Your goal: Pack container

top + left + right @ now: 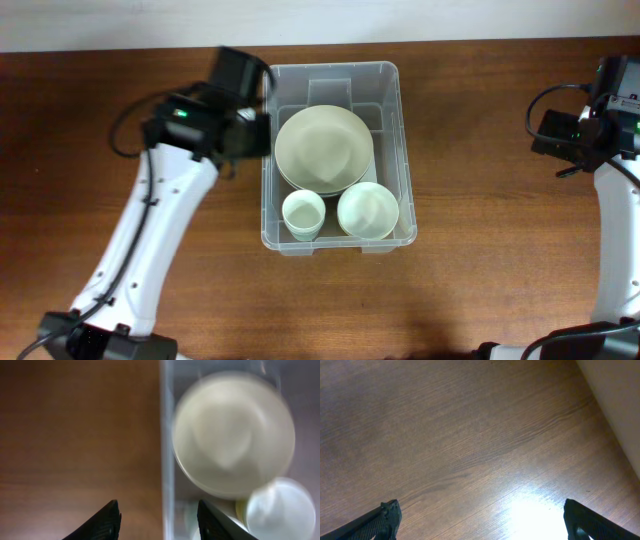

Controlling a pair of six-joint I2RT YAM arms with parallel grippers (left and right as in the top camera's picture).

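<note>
Left wrist view is showing your left jaws standing apart and gripping nothing, their dark fingers (107, 522) framing the blurred side wall of the container (167, 435). Your right jaws are gaping wide over bare wood, well apart from it. The container is sitting mid-worktop (480, 150), with a plate (324, 150), a bowl (368, 210) and a cup (303, 215) lying inside. You are seeing nothing loose outside it, so packing is looking finished or nearly so. A pale strip (420, 18) is running beyond the brown wooden worktop's far edge.

The brown wooden table (480, 150) carries 1 clear plastic container (340, 75) near its middle.
</note>
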